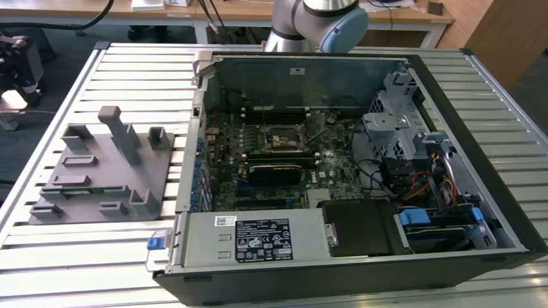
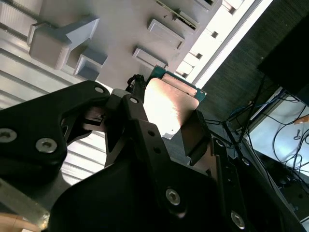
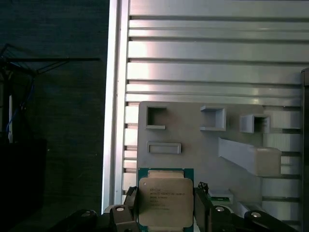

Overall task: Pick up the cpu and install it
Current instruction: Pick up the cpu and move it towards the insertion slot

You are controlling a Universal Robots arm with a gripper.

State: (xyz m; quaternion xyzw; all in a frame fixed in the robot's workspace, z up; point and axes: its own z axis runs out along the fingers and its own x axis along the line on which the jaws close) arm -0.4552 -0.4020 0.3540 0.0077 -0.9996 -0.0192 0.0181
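In both wrist views my gripper point(image 3: 166, 215) point(image 2: 166, 123) is shut on the cpu point(image 3: 165, 200) point(image 2: 169, 104), a flat square chip with a silver-grey metal top and a green edge. One black finger point(image 3: 129, 212) presses on each side of it. The chip hangs above the near edge of a grey fixture tray point(image 3: 193, 140) point(image 2: 111, 43) with raised pockets. In the exterior view the open computer case point(image 1: 479, 160) lies on the slatted table, and the motherboard's square socket point(image 1: 283, 140) sits near its middle. The arm's joint point(image 1: 330, 25) stands behind the case.
The grey fixture tray point(image 1: 94, 173) lies at the exterior view's left of the case, with a thin green memory stick point(image 1: 90, 189) in one slot. Inside the case are a black heatsink block point(image 1: 276, 173), a drive cage point(image 1: 394, 122), cables point(image 1: 419, 186) and a power supply point(image 1: 256, 239).
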